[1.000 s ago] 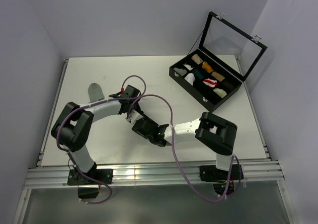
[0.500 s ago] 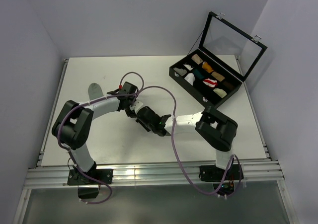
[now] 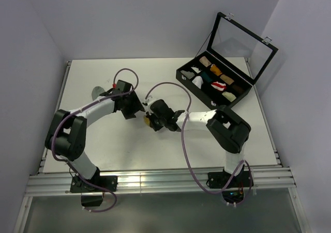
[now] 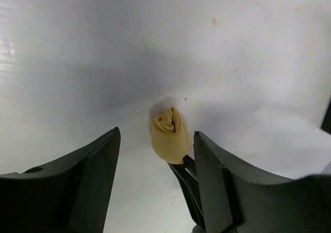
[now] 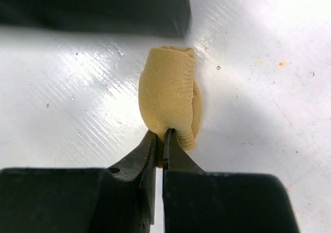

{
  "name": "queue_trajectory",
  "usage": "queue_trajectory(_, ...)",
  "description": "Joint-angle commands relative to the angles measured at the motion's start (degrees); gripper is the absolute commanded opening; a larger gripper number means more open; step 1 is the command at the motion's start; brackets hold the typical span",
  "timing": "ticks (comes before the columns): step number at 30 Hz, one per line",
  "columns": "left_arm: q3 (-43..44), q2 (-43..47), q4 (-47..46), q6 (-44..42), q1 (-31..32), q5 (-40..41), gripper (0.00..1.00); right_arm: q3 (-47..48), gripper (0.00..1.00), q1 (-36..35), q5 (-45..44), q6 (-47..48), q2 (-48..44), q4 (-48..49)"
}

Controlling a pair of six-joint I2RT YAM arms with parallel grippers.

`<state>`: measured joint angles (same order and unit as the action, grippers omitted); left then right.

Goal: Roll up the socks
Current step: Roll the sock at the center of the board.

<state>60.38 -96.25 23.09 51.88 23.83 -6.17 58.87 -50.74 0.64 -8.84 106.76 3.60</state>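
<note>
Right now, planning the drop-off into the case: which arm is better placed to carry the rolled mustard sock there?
Probably right. The right tool is shut on the rolled mustard sock, and the black case lies on that side. The left tool is open, gripping nothing.

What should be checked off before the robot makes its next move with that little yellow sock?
1. The yellow sock is rolled up: ok.
2. The right gripper is shut on the sock's end: ok.
3. The left gripper is open and not touching the sock: ok.
4. The case has its lid up: ok.
5. The case has a free compartment: cannot tell.
</note>
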Motion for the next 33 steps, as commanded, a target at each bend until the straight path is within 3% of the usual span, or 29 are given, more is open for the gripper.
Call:
queue_trajectory(1, -1.83, 4.92, -1.64, 2.08, -0.63, -0.33, 0.64, -2.89, 0.0, 1.08, 6.11, -2.32, 3.19, -12.65)
queue_trajectory(7, -12.38, 9.23, -11.83, 9.38, -0.2, -3.49, 0.65, -2.09, 0.0, 1.96, 11.21, -3.46, 3.89, -12.3)
queue_trajectory(12, -13.88, 8.01, -15.61, 10.79, 1.56, -2.7, 0.65, -2.44, 0.0, 4.06, 17.0, -4.69, 4.68, -11.42)
queue_trajectory(22, -15.73, 5.55, -20.72, 12.2, 3.06, -1.38, 0.62, -2.45, 0.0, 5.39, 19.92, -5.4, 5.65, -10.71)
queue_trajectory(26, -15.73, 3.26, -20.72, 12.19, 3.32, -0.68, 0.55, -2.53, 0.0, 5.74, 21.24, -5.66, 5.56, -10.19)
queue_trajectory(33, -14.41, 0.1, -17.83, 11.06, 4.46, 0.29, 0.28, -4.03, 0.0, 6.09, 20.63, -5.84, 2.58, -8.17)
